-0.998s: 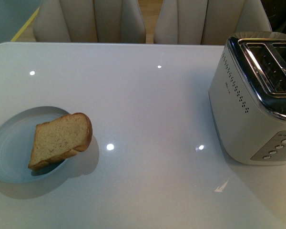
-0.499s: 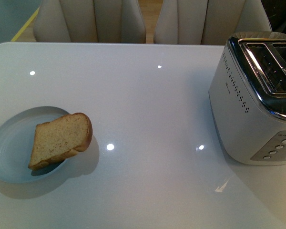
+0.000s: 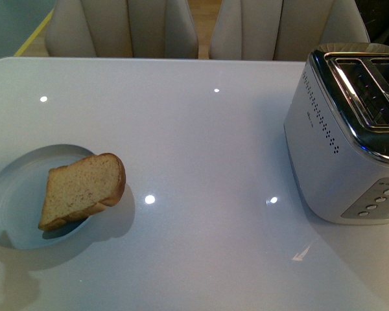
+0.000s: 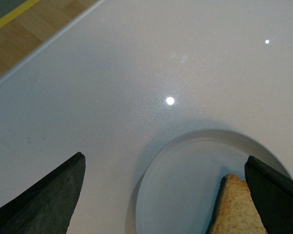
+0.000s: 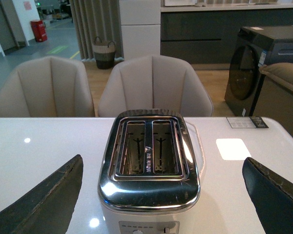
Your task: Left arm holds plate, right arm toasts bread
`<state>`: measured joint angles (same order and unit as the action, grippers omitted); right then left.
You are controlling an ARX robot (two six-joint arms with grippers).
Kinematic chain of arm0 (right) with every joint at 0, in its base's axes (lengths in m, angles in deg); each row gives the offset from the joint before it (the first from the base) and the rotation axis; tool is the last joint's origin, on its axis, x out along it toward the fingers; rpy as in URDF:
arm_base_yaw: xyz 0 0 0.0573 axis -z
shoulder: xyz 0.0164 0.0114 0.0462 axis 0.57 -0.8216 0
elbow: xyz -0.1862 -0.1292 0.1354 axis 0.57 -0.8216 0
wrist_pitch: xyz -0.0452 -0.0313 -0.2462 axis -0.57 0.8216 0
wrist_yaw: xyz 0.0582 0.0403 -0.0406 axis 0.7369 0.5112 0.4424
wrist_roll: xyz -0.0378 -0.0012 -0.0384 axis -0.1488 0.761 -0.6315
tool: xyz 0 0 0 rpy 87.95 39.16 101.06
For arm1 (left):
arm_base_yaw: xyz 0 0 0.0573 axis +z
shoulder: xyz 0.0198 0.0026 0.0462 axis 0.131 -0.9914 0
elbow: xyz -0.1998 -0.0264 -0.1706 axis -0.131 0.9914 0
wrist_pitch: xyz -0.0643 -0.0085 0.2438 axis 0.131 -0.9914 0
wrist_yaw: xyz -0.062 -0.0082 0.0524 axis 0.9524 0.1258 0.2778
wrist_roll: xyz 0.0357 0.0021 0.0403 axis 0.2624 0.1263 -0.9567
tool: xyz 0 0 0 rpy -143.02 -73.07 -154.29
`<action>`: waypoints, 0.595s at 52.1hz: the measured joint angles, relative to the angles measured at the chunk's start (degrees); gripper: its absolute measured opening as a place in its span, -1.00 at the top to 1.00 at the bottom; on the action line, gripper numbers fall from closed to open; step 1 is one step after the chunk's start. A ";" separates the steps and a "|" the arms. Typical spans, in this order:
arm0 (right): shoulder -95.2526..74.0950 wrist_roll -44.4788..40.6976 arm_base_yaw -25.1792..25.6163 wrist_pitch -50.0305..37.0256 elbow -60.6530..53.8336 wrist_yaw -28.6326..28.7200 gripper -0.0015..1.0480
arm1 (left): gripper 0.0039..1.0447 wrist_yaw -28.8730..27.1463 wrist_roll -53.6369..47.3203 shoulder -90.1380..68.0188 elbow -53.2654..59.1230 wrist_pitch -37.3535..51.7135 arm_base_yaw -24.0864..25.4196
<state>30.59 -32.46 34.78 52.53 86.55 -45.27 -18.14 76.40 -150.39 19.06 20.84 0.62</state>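
Note:
A pale blue-grey plate (image 3: 13, 201) sits on the white table at the front left. A slice of brown bread (image 3: 81, 189) lies on it, its rounded top hanging over the plate's right rim. Neither arm shows in the front view. In the left wrist view my left gripper (image 4: 166, 195) is open above the plate (image 4: 180, 185), its black fingers (image 4: 49, 200) spread wide, with a corner of the bread (image 4: 237, 209) beside one finger. My right gripper (image 5: 161, 195) is open in front of the toaster (image 5: 149, 161), empty.
The silver two-slot toaster (image 3: 350, 136) stands at the front view's right edge, slots empty. Two beige chairs (image 3: 123, 26) stand behind the table. The table's left edge and wooden floor (image 4: 19, 34) show in the left wrist view.
A shadow has appeared on the table at the front left, below the plate. The plate, bread and toaster have not moved.

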 joint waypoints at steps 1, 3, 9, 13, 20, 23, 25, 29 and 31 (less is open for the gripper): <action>0.00 0.00 0.00 0.00 0.00 0.00 -0.83 | -0.86 0.02 -0.02 -0.72 -0.22 0.20 0.02; 0.00 0.00 0.00 0.00 0.00 0.00 -0.83 | -0.86 0.17 -0.39 -4.28 -1.40 1.09 0.20; 0.00 0.00 0.00 0.00 0.00 0.02 -0.83 | -0.86 0.59 -1.20 -11.06 -3.78 2.69 0.42; 0.00 0.00 -0.02 0.00 0.00 0.02 -0.83 | -0.86 1.01 -1.40 -15.06 -4.98 4.00 0.50; 0.00 0.00 -0.02 0.00 0.00 0.00 -0.83 | -0.86 1.97 -1.68 -20.39 -6.23 5.92 0.37; 0.00 0.00 0.00 0.00 0.00 0.00 -0.83 | -0.86 2.25 -1.68 -21.66 -6.56 6.38 0.24; 0.02 0.00 0.00 0.00 0.00 0.00 -0.83 | -0.86 2.32 -1.66 -22.36 -6.67 6.71 0.11; 0.00 0.00 -0.02 0.00 0.00 0.02 -0.83 | -0.86 2.56 -1.66 -23.34 -6.84 7.17 -0.20; 0.00 0.00 -0.02 0.00 0.00 0.02 -0.83 | -0.86 2.86 -1.66 -23.93 -6.99 7.58 -0.46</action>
<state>30.59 -32.46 34.76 52.53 86.55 -45.25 -15.28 74.74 -174.33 12.06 28.43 0.16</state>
